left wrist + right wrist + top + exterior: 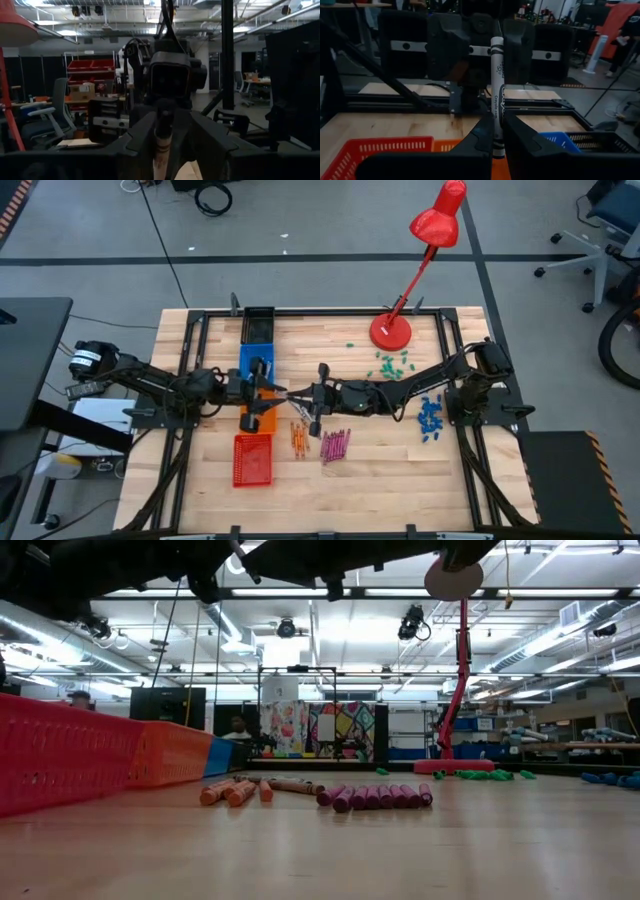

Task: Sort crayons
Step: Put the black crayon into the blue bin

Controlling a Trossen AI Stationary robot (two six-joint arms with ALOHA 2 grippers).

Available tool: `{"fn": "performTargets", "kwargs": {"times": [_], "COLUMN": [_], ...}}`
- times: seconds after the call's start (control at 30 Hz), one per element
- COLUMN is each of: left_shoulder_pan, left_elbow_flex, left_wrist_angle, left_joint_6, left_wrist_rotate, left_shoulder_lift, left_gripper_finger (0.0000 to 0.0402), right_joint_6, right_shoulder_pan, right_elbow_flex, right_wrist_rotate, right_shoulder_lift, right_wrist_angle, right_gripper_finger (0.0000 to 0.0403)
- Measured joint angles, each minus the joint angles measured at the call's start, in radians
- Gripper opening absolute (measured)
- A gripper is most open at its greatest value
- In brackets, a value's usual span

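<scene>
A grey-silver crayon [497,85] stands upright in the air between my two grippers, over the table's middle beside the bins. My right gripper [298,394] reaches in from the right and is shut on it. My left gripper [284,392] faces it from the left, its fingers open on either side of the same crayon [163,135], with a gap showing beside it. Orange crayons [298,438] and magenta crayons [335,445] lie in two groups on the table just nearer; both groups also show in the low view [240,790] [375,796]. My right gripper pinches the crayon's lower part [498,131] between its two fingers. The fingers come level from the table's right and lie across the crayon. The crayon stands upright, most of its length above the fingers, lifted clear of the table.
A row of bins runs far to near at centre-left: black [258,323], blue [256,358], orange [262,420], red [252,460]. A red desk lamp [390,330] stands at the back. Green bits [390,363] and blue bits [430,418] lie on the right.
</scene>
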Motion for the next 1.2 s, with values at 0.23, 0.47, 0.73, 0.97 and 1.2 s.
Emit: {"fn": "performTargets", "kwargs": {"times": [0.23,0.47,0.73,0.97,1.2], "left_shoulder_pan": [0.010,0.014,0.014,0.027,0.101], "left_elbow_flex": [0.007,0.007,0.007,0.007,0.007], "left_wrist_angle": [-0.033,-0.068,-0.103,-0.153,-0.266], "left_joint_6": [0.007,0.011,0.011,-0.010,-0.118], "left_wrist_rotate": [-0.002,-0.084,-0.116,-0.174,-0.297], "left_shoulder_lift": [0.000,0.000,0.000,0.000,0.000], "left_gripper_finger": [0.0052,0.0028,0.0037,0.0035,0.0035], "right_joint_6": [0.004,0.029,0.053,0.055,0.100], "right_shoulder_pan": [0.000,0.000,0.002,0.008,0.008], "right_elbow_flex": [0.000,0.000,0.000,0.000,0.000], "right_wrist_rotate": [-0.003,0.044,0.076,0.160,0.245], "right_shoulder_lift": [0.000,0.000,0.000,-0.029,-0.077], "right_wrist_angle": [-0.001,-0.018,-0.105,-0.208,-0.395], "right_gripper_finger": [0.0036,0.0060,0.0128,0.0181,0.0199]}}
